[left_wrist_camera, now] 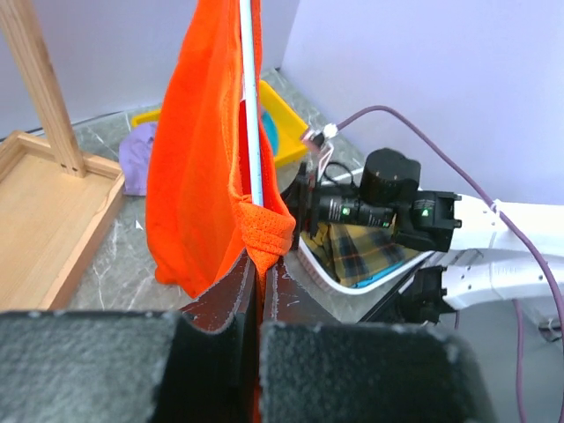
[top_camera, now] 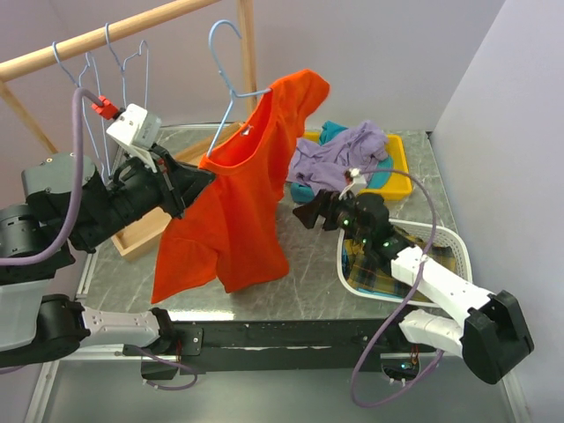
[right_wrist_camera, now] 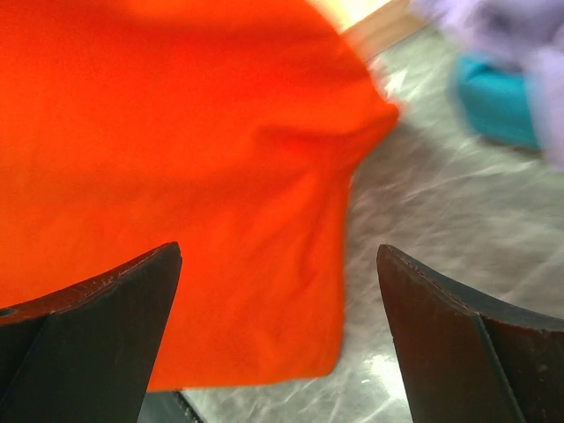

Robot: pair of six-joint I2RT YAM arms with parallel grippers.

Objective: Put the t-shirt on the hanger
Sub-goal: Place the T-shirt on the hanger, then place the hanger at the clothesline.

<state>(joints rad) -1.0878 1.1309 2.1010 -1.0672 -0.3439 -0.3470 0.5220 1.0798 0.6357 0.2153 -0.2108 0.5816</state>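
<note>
The orange t-shirt (top_camera: 238, 194) hangs off the table on a light-blue wire hanger (top_camera: 227, 84), whose hook points up in the air. My left gripper (top_camera: 208, 178) is shut on the t-shirt's neck hem (left_wrist_camera: 264, 231), right where the hanger wire (left_wrist_camera: 250, 106) runs down into the cloth. To the right of the shirt, my right gripper (top_camera: 306, 211) stands open just beside its edge. In the right wrist view the t-shirt (right_wrist_camera: 176, 159) hangs beyond the spread fingers (right_wrist_camera: 106, 326), and nothing lies between them.
A wooden rail (top_camera: 97, 35) at the back left carries two more wire hangers (top_camera: 123, 62). A wooden tray (top_camera: 141, 236) lies under my left arm. A yellow tray (top_camera: 398, 167) holds a lavender garment (top_camera: 339, 159). A white basket (top_camera: 449, 236) at the right holds plaid cloth (top_camera: 366, 269).
</note>
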